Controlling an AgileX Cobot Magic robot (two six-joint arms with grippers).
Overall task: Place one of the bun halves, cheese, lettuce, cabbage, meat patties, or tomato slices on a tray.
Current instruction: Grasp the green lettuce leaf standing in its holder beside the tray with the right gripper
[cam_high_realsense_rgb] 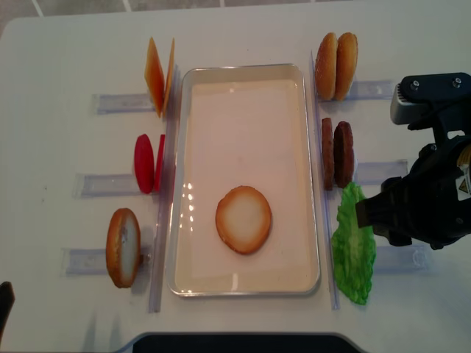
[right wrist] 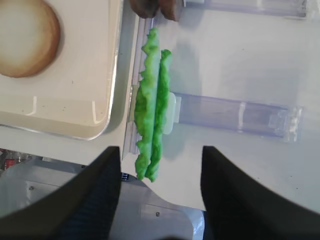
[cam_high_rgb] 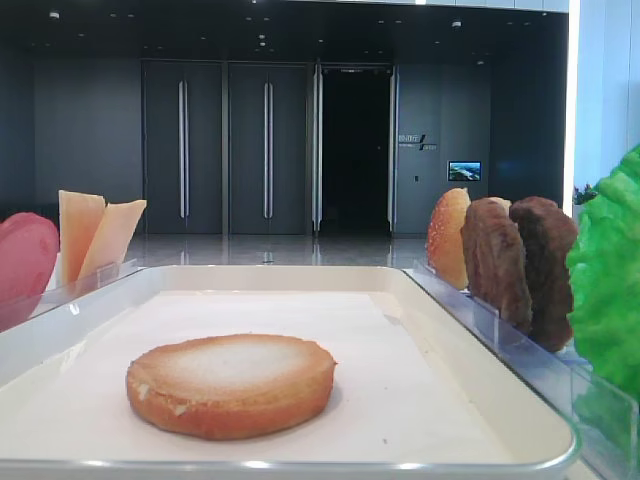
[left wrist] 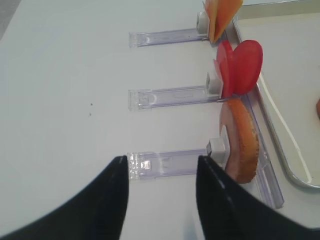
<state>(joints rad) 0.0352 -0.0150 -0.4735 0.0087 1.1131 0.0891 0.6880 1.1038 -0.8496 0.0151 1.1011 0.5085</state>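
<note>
Beside the tray's [cam_high_realsense_rgb: 316, 176] right rim, the lettuce [right wrist: 152, 105] stands on edge in its clear rack [right wrist: 235, 116]. It looks light, thin and floppy, so pinch across both ruffled leaves mid-length. Right hand [right wrist: 161, 172] hangs open above it, empty.

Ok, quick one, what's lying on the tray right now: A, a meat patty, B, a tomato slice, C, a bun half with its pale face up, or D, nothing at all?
C: a single bun half lies flat on the tray, pale toasted face up, while the meat patties and tomato slices stand on edge in racks beside the tray.
</note>
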